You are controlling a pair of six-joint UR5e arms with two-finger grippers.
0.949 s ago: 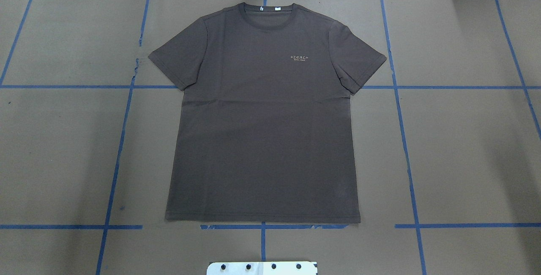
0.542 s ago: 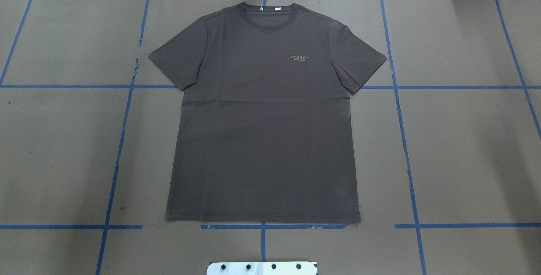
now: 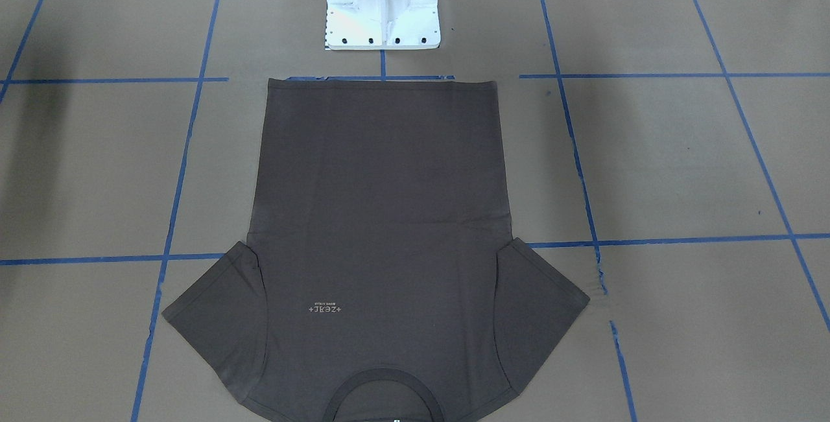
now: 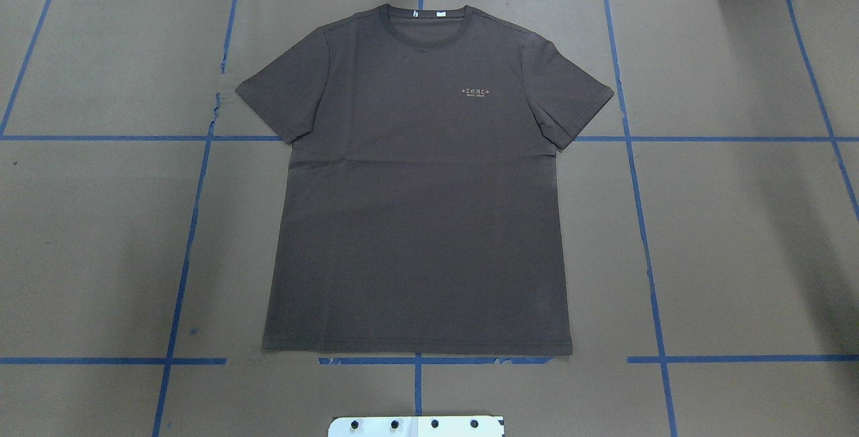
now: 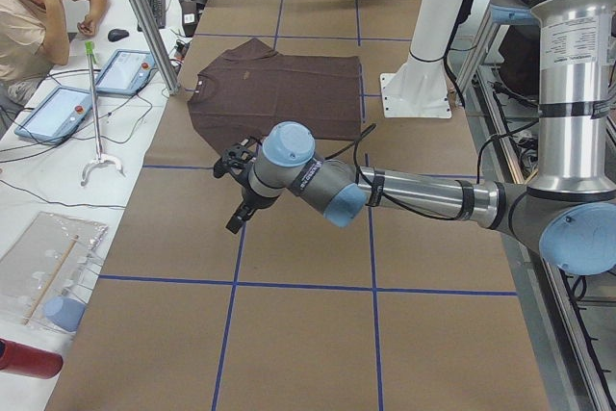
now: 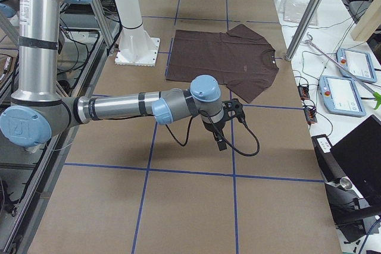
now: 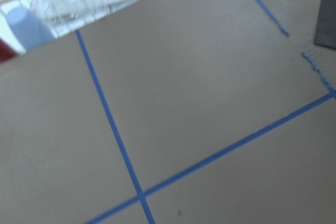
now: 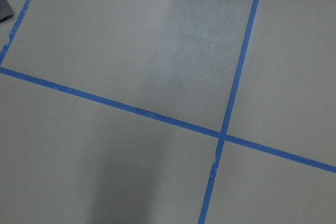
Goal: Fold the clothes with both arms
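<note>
The dark grey-brown T-shirt (image 4: 416, 188) lies flat and spread out, face up, neck at the table's far edge and hem toward the robot base; it also shows in the front-facing view (image 3: 382, 201). My left gripper (image 5: 235, 221) hovers over bare paper to the left of the shirt's sleeve; I cannot tell whether it is open or shut. My right gripper (image 6: 219, 144) hovers over bare paper to the right of the other sleeve; I cannot tell its state either. Neither touches the shirt. Both grippers are outside the overhead and front views.
Brown paper with blue tape lines (image 4: 631, 155) covers the table. The white pedestal base (image 3: 382, 13) stands just behind the hem. A metal post (image 5: 144, 21) stands near the shirt's neck. Tablets (image 5: 123, 71) and a seated person (image 5: 38, 7) are beyond the far edge.
</note>
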